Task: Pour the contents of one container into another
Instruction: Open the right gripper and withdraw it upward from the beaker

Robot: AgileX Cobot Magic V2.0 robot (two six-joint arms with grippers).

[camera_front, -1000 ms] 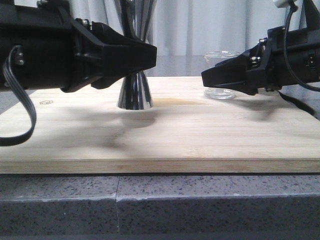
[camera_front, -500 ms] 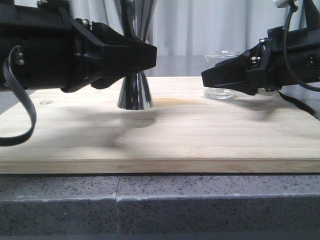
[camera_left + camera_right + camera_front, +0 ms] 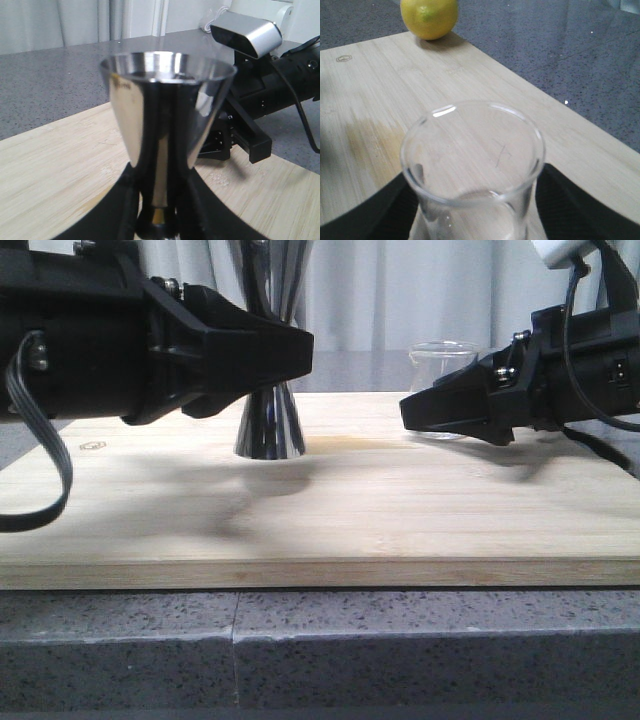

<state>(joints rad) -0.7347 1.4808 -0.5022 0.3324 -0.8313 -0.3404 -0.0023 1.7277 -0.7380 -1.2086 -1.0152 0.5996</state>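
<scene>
Right end effector (image 3: 425,412) releases the beaker (image 3: 472,167), standing on the board (image 3: 330,510) near its far right corner. Left end effector (image 3: 295,350) clamps the jigger's (image 3: 167,125) waist (held up above the board). A lemon (image 3: 429,17) sits beyond.
</scene>
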